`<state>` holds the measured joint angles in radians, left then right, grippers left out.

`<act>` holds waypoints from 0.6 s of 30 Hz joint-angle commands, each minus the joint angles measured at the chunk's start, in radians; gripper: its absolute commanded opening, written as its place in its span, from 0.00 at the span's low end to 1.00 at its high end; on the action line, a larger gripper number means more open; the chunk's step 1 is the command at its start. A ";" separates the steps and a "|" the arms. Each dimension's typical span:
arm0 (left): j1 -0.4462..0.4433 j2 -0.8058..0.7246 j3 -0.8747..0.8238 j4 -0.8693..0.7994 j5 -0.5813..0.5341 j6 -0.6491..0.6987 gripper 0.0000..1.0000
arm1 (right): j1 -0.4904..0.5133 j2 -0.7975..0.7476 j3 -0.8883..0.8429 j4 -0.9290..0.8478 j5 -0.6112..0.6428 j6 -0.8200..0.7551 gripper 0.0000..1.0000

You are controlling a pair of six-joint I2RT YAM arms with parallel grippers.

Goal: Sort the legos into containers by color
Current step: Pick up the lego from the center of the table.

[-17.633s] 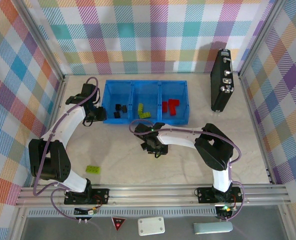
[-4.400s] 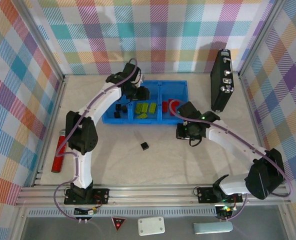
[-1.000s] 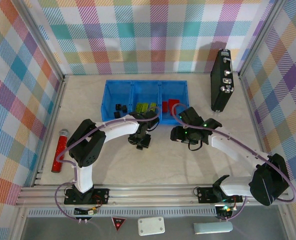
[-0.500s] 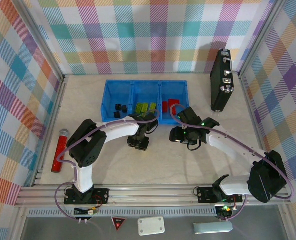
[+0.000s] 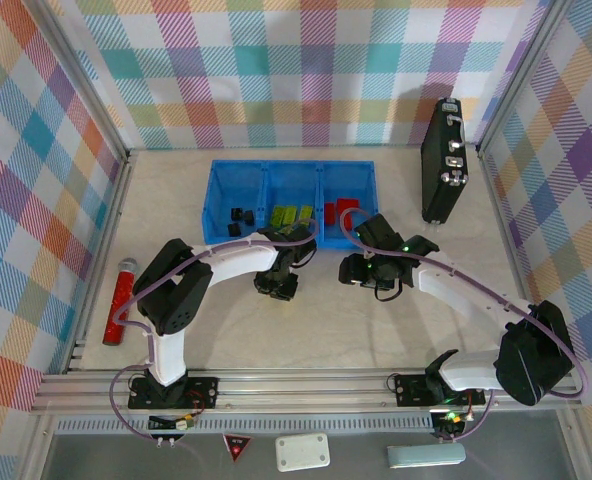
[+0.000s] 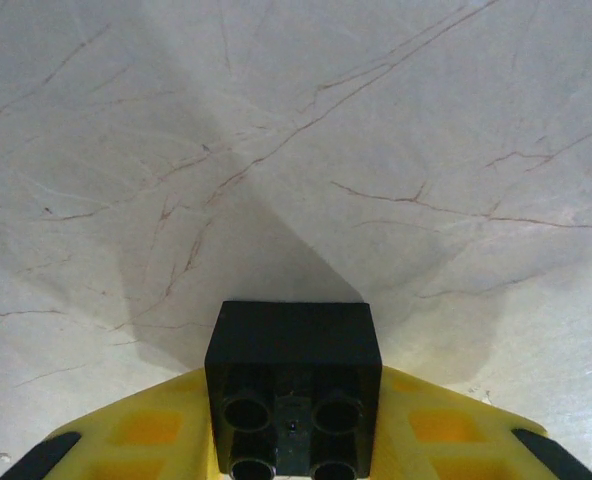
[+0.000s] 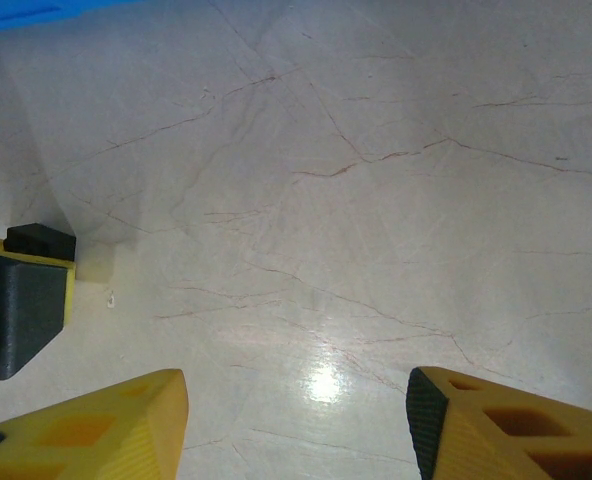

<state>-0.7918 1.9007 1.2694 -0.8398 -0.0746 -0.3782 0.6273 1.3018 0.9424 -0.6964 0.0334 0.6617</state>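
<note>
We are pinching a black brick [image 6: 294, 385] in our left gripper [image 5: 280, 284]. Its yellow fingers [image 6: 141, 432] are pressing against the brick's two sides, and the brick's ringed face is turning toward the wrist camera. Whether the brick is touching the marble table [image 5: 226, 340] we cannot tell. From overhead, this gripper is sitting near the table's centre, just at 6 o'clock of the blue tray [image 5: 213, 176]. Our right gripper [image 5: 358, 272] is hovering near it at 3 o'clock, apart from it. The right gripper's fingers [image 7: 86, 420] are standing spread, with bare table showing between them. The tray is lying at 12 o'clock on the table. Its left compartment is holding black bricks [image 5: 239, 218], its middle one green bricks [image 5: 291, 215], and its right one red bricks [image 5: 338, 209]. A black case [image 5: 444, 160] is standing at 2 o'clock, and a red-and-silver cylinder [image 5: 119, 300] is lying at 9 o'clock beside the table's left edge.
</note>
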 commanded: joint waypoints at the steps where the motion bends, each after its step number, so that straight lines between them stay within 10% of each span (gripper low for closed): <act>1: -0.015 -0.047 0.013 -0.045 -0.031 -0.004 0.33 | -0.005 0.011 0.021 0.001 -0.006 -0.012 0.61; 18: 0.099 -0.138 0.072 -0.106 -0.045 0.061 0.32 | -0.005 -0.008 0.019 -0.023 0.014 -0.008 0.61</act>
<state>-0.7284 1.8095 1.3079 -0.8959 -0.0998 -0.3504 0.6273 1.3018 0.9424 -0.6979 0.0376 0.6621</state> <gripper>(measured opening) 0.325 0.613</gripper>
